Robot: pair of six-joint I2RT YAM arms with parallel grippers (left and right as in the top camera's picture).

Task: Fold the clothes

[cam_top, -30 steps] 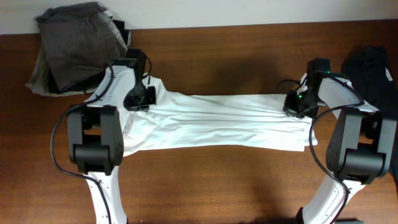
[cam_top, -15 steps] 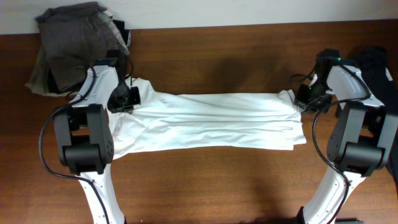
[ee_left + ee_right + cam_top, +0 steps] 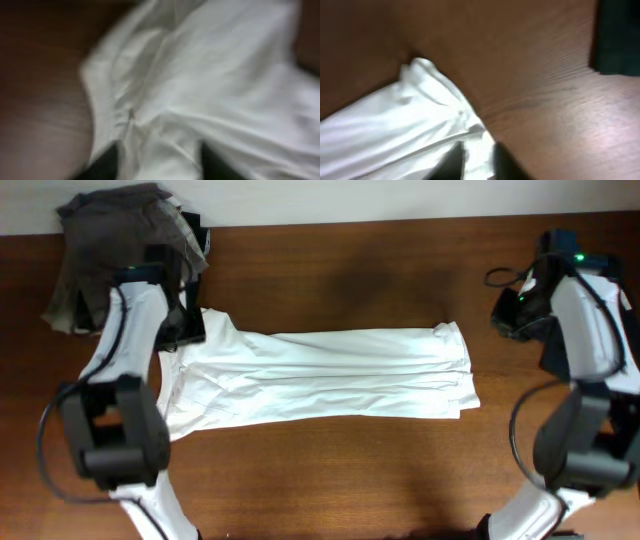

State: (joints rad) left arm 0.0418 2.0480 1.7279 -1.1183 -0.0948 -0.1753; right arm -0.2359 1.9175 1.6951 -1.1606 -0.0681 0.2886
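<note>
The left gripper [image 3: 186,330] stands with jaws well apart at the upper-left corner of the white T-shirt [image 3: 330,375]. It is raised clear of the cloth. The right gripper [image 3: 517,315], narrowly parted, hangs beside the shirt's right end, holding nothing. The shirt lies as a long band across the table [image 3: 330,480]. The lengthwise fold looks done; next, pinch one end's corners and carry them over the other.

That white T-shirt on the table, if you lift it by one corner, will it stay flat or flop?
The T-shirt will probably droop and unfold: it lies creased and limp, so it looks thin. If pushed, it likely bunches rather than slides on the table.
</note>
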